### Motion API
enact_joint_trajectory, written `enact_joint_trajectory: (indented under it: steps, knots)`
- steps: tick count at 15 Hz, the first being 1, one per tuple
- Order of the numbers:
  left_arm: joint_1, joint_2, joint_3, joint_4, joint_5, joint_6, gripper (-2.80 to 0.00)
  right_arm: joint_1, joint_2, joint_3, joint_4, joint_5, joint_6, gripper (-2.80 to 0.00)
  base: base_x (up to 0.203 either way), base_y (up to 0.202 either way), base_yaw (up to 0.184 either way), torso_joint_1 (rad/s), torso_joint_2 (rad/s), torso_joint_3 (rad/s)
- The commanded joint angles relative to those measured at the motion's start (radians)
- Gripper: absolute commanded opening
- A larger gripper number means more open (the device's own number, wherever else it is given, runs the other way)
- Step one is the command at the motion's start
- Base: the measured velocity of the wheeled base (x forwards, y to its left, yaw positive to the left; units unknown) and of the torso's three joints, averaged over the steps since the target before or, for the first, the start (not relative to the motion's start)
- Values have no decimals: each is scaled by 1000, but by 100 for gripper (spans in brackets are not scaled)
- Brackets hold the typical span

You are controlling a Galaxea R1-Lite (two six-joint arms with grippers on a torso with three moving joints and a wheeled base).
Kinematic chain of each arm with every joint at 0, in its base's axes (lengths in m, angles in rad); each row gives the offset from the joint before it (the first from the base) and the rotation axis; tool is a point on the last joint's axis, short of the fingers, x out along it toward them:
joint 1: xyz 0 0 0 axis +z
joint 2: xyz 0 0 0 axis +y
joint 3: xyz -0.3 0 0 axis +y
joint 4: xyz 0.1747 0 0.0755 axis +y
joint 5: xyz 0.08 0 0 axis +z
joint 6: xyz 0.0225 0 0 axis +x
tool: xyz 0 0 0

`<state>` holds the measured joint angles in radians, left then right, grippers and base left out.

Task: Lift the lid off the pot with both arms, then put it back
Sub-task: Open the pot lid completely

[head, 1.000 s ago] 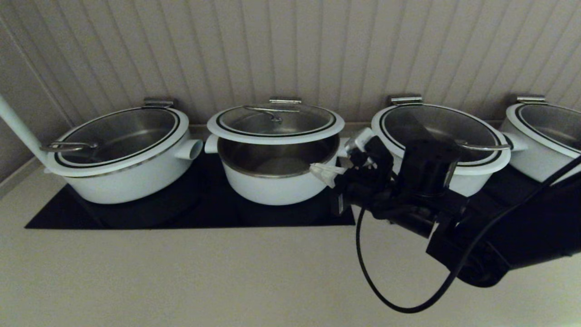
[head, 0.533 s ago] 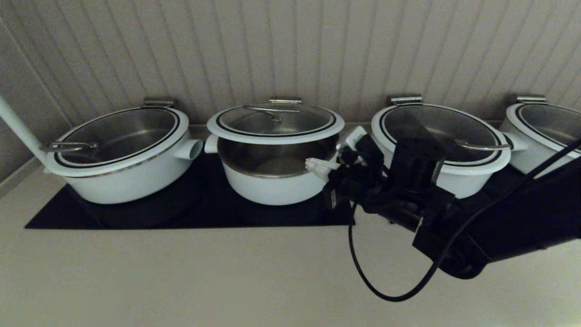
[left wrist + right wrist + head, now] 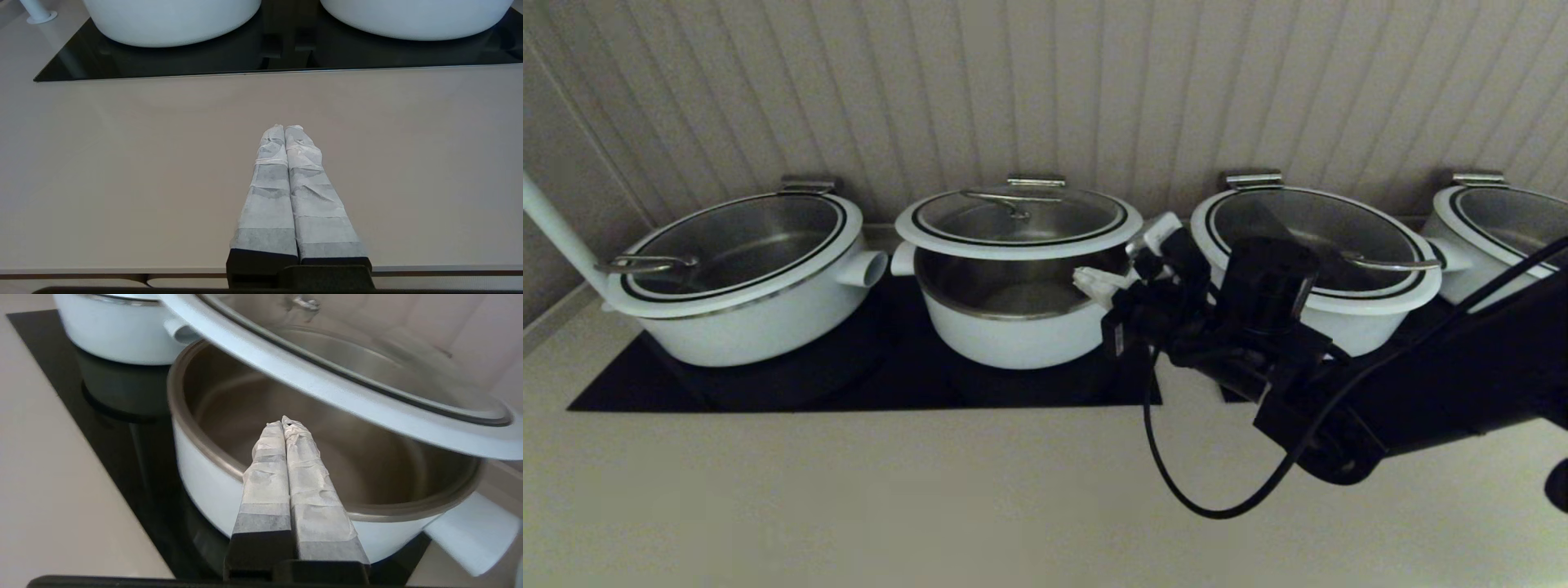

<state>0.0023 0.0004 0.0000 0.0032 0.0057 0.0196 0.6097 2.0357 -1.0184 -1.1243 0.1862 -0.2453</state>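
Observation:
The pot point(image 3: 1013, 339) stands on the black cooktop, second from the left. The lid point(image 3: 1018, 224) hangs over it with its front edge well above the pot's rim, so the steel inside shows through the gap. My right gripper point(image 3: 1094, 286) is shut and empty. Its tips reach over the pot's right front rim, just below the lid's rim. In the right wrist view the gripper point(image 3: 284, 424) points into the pot point(image 3: 196, 473) under the lid point(image 3: 327, 384). My left gripper point(image 3: 284, 128) is shut and empty, low over the bare counter in front of the cooktop.
White pots with glass lids stand left point(image 3: 743, 278), right point(image 3: 1372, 306) and far right point(image 3: 1503, 237) of the pot. The black cooktop point(image 3: 849, 384) lies under them. The pot's stub handle point(image 3: 470, 535) sticks out beside my right gripper. A ribbed wall rises close behind.
My right arm has moved left and up toward the pot. Its shut tips have gone from the pot's right wall to over the rim, under the lid's edge.

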Motion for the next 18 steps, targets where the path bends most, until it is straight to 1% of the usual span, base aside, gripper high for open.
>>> enact_joint_trajectory:
  steps: [1, 5, 10, 13, 18]
  knots:
    - [1, 0, 0, 0, 0, 0, -280, -17, 7, -24, -4, 1, -2, -280, 0, 0, 0, 0, 0, 0]
    - [1, 0, 0, 0, 0, 0, -280, -34, 17, -87, 13, 2, -11, -280, 0, 0, 0, 0, 0, 0]
    - [1, 0, 0, 0, 0, 0, -280, -34, 18, -118, 24, 2, -12, -280, 0, 0, 0, 0, 0, 0]
    - [-1, 0, 0, 0, 0, 0, -280, -34, 18, -167, 42, 3, -14, -280, 0, 0, 0, 0, 0, 0]
    - [1, 0, 0, 0, 0, 0, -280, -34, 17, -268, 123, 3, -14, -280, 0, 0, 0, 0, 0, 0]
